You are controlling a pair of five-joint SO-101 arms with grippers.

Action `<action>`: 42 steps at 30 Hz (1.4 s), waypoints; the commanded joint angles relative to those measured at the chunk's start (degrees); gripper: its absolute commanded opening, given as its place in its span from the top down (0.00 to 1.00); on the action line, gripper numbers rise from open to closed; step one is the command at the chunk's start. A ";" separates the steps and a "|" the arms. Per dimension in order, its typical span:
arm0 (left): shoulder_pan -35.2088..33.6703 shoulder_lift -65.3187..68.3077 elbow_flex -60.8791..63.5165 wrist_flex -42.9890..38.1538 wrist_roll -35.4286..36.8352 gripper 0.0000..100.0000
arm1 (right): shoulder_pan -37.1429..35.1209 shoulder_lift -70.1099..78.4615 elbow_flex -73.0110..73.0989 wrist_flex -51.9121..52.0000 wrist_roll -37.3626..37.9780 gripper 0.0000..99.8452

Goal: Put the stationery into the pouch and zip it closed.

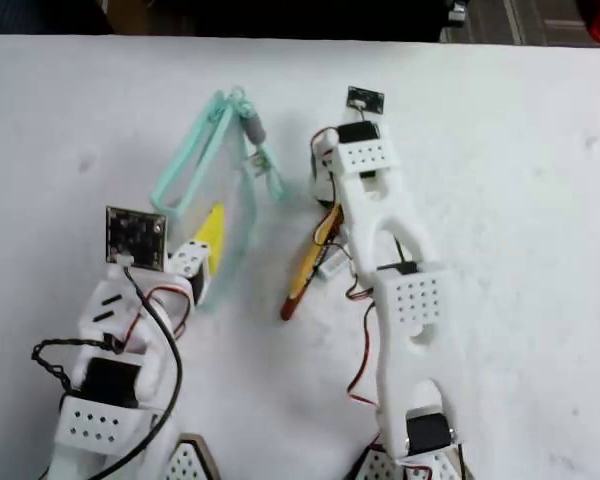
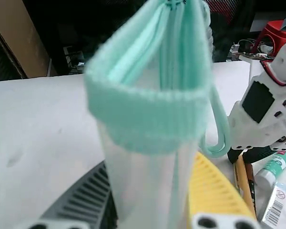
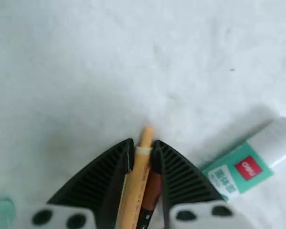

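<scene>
A white table, matte and faintly mottled, runs back to a dark strip of room in the high view, with wide bare stretches toward both side edges. The pouch, clear plastic edged in mint-green fabric, lies left of centre, its near end pinched by the left gripper; a thin mint loop trails off near its far end. Just right of it the right gripper clamps a long yellow pencil that slants toward the near edge, a glue stick close beside it. In the left wrist view the pouch is squeezed between a yellow ribbed finger and a grey one, its woven green band curving round in a ring; the glue stick lies near on the table. In the right wrist view black ribbed fingers close on the yellow pencil and a dark brown stick pressed against it, the round white glue stick lying apart from them on bare table
</scene>
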 commanded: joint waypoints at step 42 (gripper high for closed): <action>1.36 -0.92 -0.44 -1.67 0.62 0.80 | -1.89 -70.64 -6.24 11.30 19.43 0.98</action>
